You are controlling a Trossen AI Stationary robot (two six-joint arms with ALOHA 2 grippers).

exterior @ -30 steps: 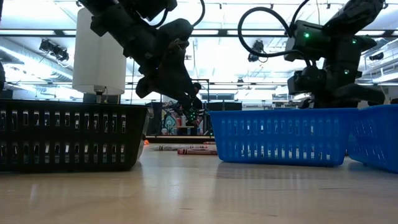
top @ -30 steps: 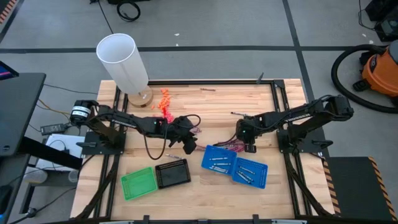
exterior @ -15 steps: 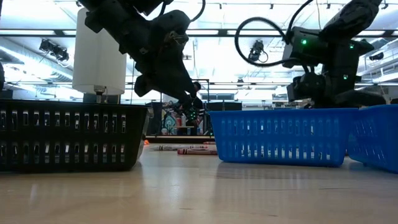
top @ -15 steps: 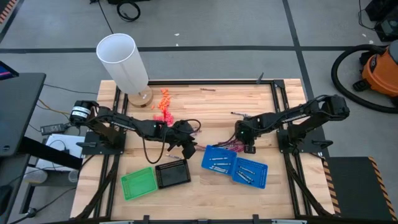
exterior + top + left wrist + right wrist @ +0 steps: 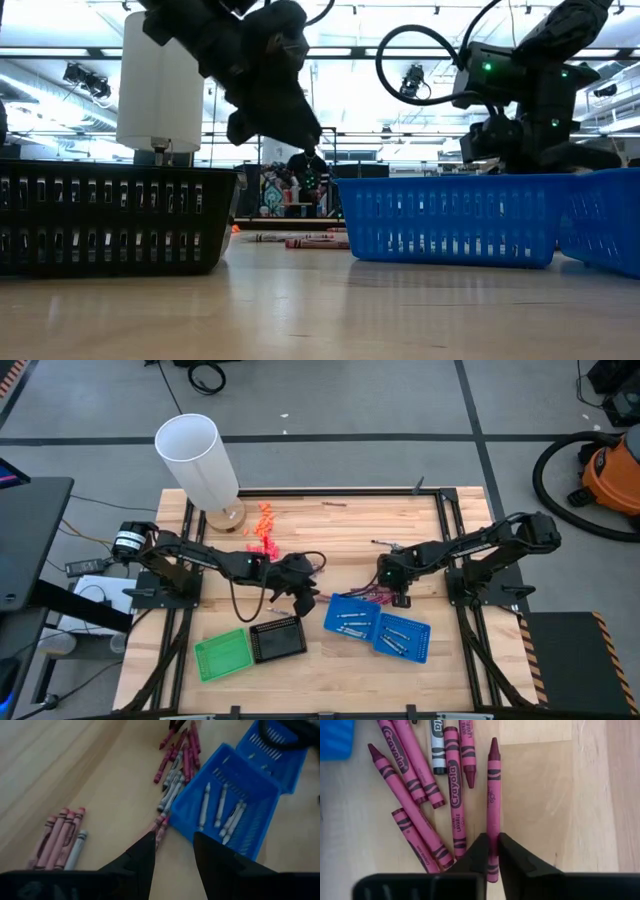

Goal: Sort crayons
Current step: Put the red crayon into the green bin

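Magenta crayon [image 5: 493, 810] lies between the right end effector's [image 5: 490, 851] two fingers, which are nearly closed on its lower half; it still lies on the wooden table [image 5: 545, 800], and I cannot tell whether the fingers are actually pressing it. Just beside it is a fan of more magenta crayons [image 5: 420, 795] with one grey one among them. From above, this end effector [image 5: 392, 586] sits at the far edge of the blue baskets [image 5: 377, 626], right by the loose crayon pile.

Nearest the front of the table stand a green basket [image 5: 223, 654] and a black basket [image 5: 277, 638] side by side, with the two blue ones to their right holding grey crayons [image 5: 220, 810]. In the low view the black basket [image 5: 115, 218] and a blue basket [image 5: 450, 218] fill the foreground, and a few crayons [image 5: 300, 240] lie on the table between and behind them.

Above the gap between the black and blue baskets hangs the left end effector [image 5: 303, 596], its fingers [image 5: 142, 862] open with nothing between them. Its wrist view looks past them at a line of grey and magenta crayons running along the blue basket's edge, and a separate small group [image 5: 60, 837] of pink ones with one grey lying off to the side.

Farther back, a white cylinder [image 5: 197, 460] stands at the table's far left corner, with orange-pink pieces [image 5: 262, 524] heaped near it.
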